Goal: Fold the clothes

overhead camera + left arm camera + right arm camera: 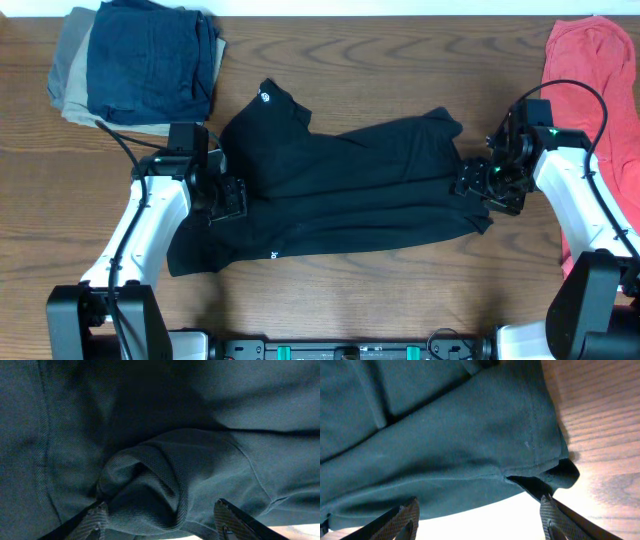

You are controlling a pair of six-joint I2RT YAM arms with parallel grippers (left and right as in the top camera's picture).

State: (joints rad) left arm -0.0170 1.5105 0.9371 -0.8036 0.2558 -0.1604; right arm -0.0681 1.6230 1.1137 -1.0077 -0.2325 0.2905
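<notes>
A black polo shirt [340,190] lies spread and partly folded across the middle of the wooden table. My left gripper [226,198] is open at the shirt's left side, and a bunched fold of dark cloth [150,490] sits between its fingers [162,520] in the left wrist view. My right gripper [475,180] is open at the shirt's right edge. The right wrist view shows the shirt's hem and corner [470,445] just ahead of its fingers [480,517], with nothing held between them.
A stack of folded clothes, navy [150,60] on top of grey, sits at the back left. A pink garment [600,90] lies along the right edge of the table [380,60].
</notes>
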